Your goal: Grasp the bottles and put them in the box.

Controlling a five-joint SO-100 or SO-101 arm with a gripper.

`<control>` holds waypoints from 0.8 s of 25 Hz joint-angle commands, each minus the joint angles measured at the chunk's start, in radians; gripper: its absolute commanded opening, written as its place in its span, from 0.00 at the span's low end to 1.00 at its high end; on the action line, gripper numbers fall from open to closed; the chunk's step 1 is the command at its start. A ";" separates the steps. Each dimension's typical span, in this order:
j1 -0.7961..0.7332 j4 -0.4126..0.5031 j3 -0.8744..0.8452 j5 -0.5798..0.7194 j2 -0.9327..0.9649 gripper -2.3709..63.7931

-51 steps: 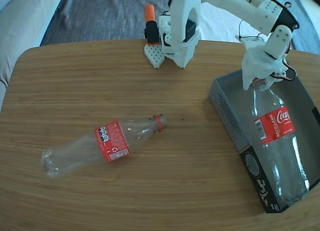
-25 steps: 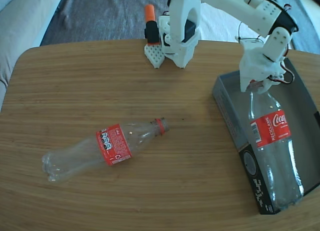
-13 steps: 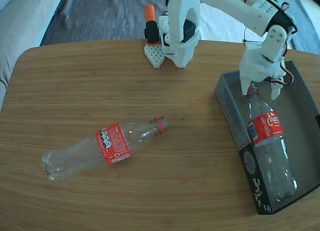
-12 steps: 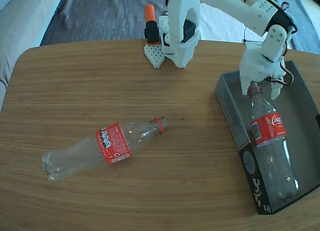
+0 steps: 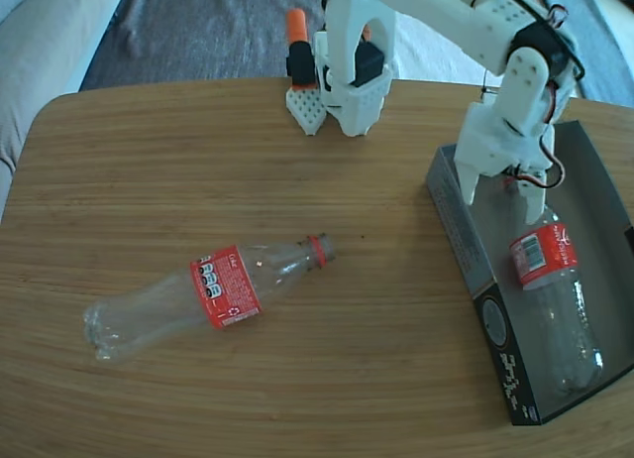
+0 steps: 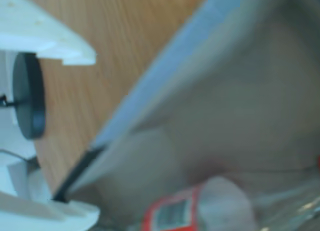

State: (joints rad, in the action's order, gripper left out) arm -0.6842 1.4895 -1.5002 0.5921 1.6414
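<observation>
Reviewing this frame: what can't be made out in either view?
- Neck and mouth of the bottle in the box: hidden behind the gripper in the fixed view.
- The box: its right side is cut off by the fixed view's edge.
- Label print on the bottle on the table: too small to read.
- Wrist view: blurred; the boxed bottle's label is cut off at the bottom edge.
</observation>
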 commanded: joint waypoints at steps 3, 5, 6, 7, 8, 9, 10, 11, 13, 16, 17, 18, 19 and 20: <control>0.158 0.147 0.112 -0.002 0.061 0.56; 0.225 0.206 0.127 -0.003 0.069 0.56; 0.261 0.222 0.123 -0.003 0.083 0.56; 0.298 0.224 0.112 -0.003 0.104 0.56; 0.334 0.224 0.094 -0.003 0.127 0.56; 0.367 0.224 0.067 -0.003 0.155 0.56; 0.393 0.224 0.035 -0.003 0.186 0.56; 0.416 0.224 -0.002 -0.003 0.218 0.56; 0.448 0.222 -0.077 -0.003 0.285 0.56; 0.472 0.218 -0.198 -0.003 0.382 0.56; 0.482 0.216 -0.235 -0.005 0.411 0.56; 0.489 0.216 -0.265 -0.005 0.436 0.56; 0.497 0.207 -0.295 -0.005 0.457 0.56; 0.508 0.195 -0.319 -0.005 0.476 0.56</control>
State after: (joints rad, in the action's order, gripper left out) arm -0.1948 1.6475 -1.7963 0.5906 2.0525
